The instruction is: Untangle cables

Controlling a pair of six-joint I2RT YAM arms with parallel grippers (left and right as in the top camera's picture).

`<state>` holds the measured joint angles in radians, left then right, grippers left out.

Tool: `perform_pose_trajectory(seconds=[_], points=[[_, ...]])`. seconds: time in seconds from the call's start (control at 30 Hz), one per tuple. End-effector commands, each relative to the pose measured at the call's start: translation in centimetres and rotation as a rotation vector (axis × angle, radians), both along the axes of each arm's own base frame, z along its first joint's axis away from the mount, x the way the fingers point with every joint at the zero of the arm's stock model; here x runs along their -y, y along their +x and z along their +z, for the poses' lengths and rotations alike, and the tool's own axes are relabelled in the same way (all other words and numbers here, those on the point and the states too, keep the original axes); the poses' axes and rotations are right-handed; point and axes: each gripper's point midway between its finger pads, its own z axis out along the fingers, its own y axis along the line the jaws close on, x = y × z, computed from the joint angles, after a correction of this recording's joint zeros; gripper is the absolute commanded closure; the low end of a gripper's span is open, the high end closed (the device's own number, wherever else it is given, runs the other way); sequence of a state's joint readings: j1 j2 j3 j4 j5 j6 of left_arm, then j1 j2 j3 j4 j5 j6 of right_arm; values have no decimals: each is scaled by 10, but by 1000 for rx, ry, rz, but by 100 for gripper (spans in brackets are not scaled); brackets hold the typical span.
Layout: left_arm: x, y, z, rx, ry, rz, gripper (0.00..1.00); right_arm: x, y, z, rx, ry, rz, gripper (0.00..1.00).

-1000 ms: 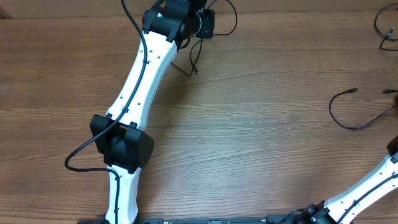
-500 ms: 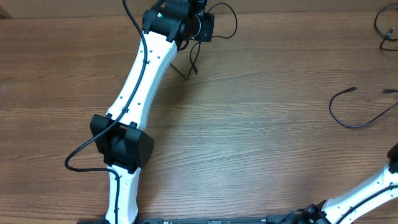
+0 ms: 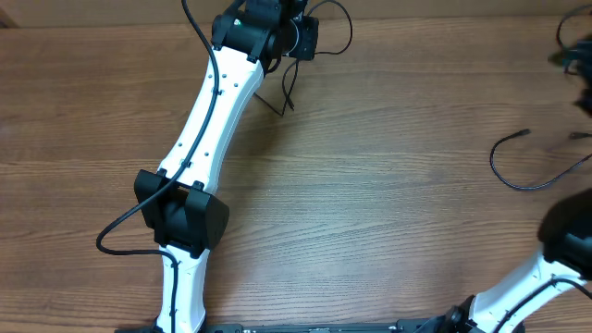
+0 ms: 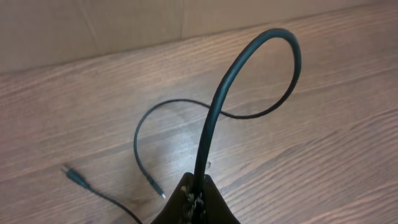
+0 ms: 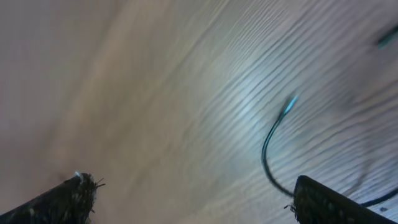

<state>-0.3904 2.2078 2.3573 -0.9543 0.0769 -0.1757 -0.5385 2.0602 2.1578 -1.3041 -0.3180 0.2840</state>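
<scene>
Pinching a cable [image 4: 214,106] (grip hidden overhead), the left fingers [image 4: 217,205] press together.

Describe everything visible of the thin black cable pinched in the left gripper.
The thin black cable looks like rubbery cord. It rises from between the shut fingers of the left gripper, arches high, then drops toward the brown wooden table, sweeping round to a small plug end. A second plug end lies nearby; whether it is the same cord is unclear.

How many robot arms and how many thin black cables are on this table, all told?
Robot arms: 2 (left arm, right arm)
Thin black cables: 3 discernible (held cable, curved cable, corner cable)
Total: 5
</scene>
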Motion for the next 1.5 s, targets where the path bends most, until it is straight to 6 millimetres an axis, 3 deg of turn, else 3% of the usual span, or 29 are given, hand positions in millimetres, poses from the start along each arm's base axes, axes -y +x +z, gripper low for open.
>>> perform_pose_trajectory(seconds=[0.0, 0.1, 0.27, 0.3, 0.33, 0.37, 0.4, 0.53, 0.63, 0.87, 1.17, 1.33, 1.47], points=[[-5, 5, 27, 74, -10, -1, 96, -21, 4, -33, -144, -157, 159, 0], [-4, 4, 27, 72, -16, -3, 96, -40, -1, -59, -258, -210, 204, 1], [-2, 1, 25, 53, -29, -18, 96, -79, -21, -105, -388, -158, 291, 8], [-2, 1, 25, 53, -29, -18, 96, -84, -27, -115, -416, -145, 300, 14], [-2, 1, 25, 54, -29, -18, 96, -88, -33, -125, -442, -133, 309, 27], [-2, 1, 25, 55, -29, -18, 96, -92, -39, -134, -467, -122, 310, 55], [-1, 1, 25, 54, -30, -18, 96, -96, -48, -147, -504, -102, 299, 96], [-2, 0, 23, 46, -26, -18, 96, -102, -80, -181, -612, -63, 255, 96], [-3, -2, 22, 38, -22, -18, 96, -90, -92, -205, -645, -127, 238, 96], [-4, -5, 18, 19, -15, -18, 96, -45, -84, -247, -560, -343, 139, 96], [-7, -9, 13, 11, 31, -47, 96, 23, -62, -239, -433, -531, -43, 96], [-7, -9, 13, 11, 31, -48, 96, 84, -72, -226, -393, -612, -213, 96], [-7, -9, 13, 11, 31, -48, 96, 117, -84, -224, -351, -579, -298, 96]])
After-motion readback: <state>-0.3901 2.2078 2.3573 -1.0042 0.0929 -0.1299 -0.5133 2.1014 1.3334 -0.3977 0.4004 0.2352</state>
